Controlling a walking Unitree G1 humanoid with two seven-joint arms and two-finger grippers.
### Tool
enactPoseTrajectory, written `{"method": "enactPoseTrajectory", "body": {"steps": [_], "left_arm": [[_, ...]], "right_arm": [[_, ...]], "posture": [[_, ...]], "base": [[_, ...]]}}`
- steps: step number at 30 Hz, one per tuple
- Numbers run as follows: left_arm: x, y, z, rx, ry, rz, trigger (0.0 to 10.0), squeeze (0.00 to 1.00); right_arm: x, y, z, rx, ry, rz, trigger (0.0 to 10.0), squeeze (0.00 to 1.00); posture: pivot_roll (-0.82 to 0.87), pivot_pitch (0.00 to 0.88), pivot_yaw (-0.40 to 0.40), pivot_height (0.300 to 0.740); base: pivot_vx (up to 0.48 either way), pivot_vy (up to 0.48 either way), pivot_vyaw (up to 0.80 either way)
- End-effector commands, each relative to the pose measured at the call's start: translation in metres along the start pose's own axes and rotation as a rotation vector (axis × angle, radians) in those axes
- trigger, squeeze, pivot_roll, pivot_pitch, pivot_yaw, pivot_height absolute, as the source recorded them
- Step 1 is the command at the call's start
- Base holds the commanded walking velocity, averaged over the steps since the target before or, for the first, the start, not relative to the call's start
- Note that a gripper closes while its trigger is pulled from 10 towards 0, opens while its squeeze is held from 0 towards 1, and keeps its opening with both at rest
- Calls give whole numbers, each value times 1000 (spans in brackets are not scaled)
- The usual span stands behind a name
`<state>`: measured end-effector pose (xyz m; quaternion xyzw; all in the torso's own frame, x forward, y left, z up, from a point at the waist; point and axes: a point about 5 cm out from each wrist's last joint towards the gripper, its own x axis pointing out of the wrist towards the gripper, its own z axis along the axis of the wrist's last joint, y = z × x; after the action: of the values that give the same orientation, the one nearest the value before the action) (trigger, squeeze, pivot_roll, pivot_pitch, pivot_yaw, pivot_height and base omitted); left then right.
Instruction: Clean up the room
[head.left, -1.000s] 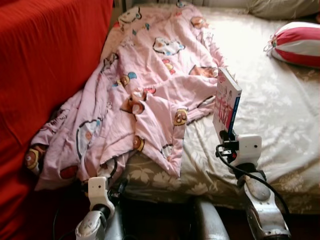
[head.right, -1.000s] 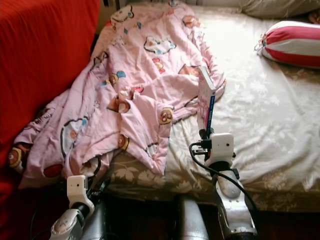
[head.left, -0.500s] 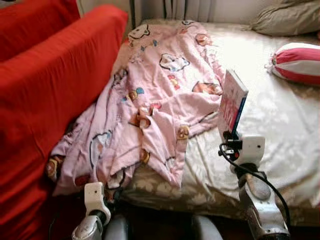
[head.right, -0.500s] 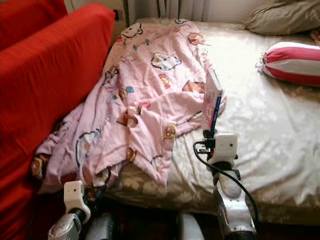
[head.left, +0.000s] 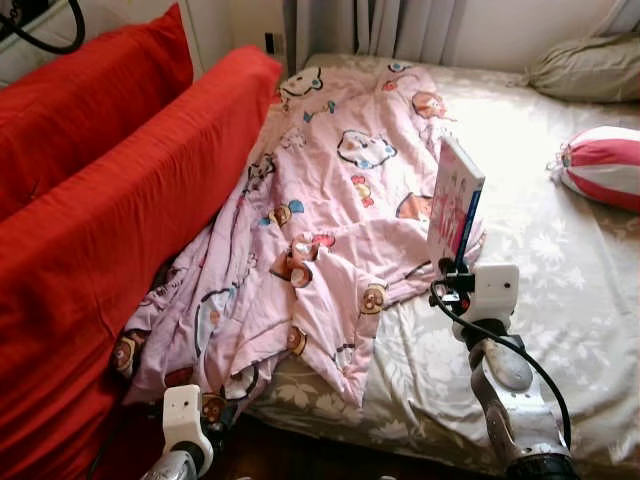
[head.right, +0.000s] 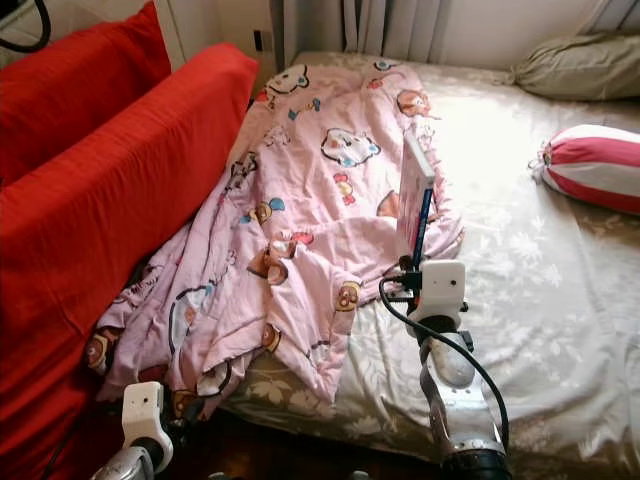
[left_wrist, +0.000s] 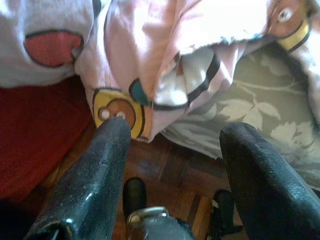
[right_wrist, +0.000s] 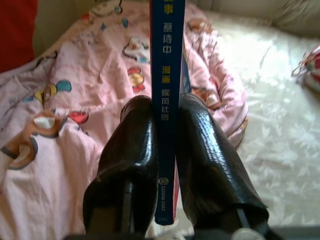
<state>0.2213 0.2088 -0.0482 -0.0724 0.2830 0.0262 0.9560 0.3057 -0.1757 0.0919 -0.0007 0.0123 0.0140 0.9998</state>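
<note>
Low at the bed's near edge, the left claw (left_wrist: 172, 165) hangs spread wide, touching nothing. The right claw (right_wrist: 167, 150) pinches a thin book (head.left: 453, 204) upright above the bed (head.left: 560, 300) beside the pink blanket (head.left: 330, 200); its blue spine carries Chinese characters.

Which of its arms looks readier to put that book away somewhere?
The right. Its gripper is already clamped on the book, held upright over the bed. The left gripper hangs open and low by the pink blanket.

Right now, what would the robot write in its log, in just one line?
right gripper: shut on book, upright over bed | left gripper: open, low by blanket edge
</note>
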Motion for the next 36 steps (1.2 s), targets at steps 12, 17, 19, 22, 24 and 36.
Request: {"method": "enactPoseTrajectory", "body": {"steps": [12,17,19,22,24,36], "left_arm": [[-3,-1,-14,30,82,8,10000,0],[-4,-6,-20,37,100,-9,10000,0],[-5,-6,-20,37,100,-9,10000,0],[-5,-5,-20,33,99,-7,10000,0],[-5,-6,-21,35,99,-8,10000,0],[-7,-4,-23,42,104,-7,10000,0]], "right_arm": [[-4,-10,-6,72,28,-103,10000,0],[-4,-12,-6,98,32,-132,10000,0],[-4,-12,-5,99,22,-135,10000,0],[-4,-10,-3,99,7,-131,10000,0],[-4,-9,-4,90,10,-132,10000,0],[-7,-9,-8,126,24,-154,10000,0]], "posture": [[-6,154,-58,740],[-9,153,-56,740],[-8,153,-56,740],[-6,153,-56,740],[-5,153,-56,740],[-11,141,-44,740]], "base": [[0,-117,-385],[0,-315,-669],[0,-317,-334],[0,-317,0],[0,-319,0],[0,-319,-309]]}}
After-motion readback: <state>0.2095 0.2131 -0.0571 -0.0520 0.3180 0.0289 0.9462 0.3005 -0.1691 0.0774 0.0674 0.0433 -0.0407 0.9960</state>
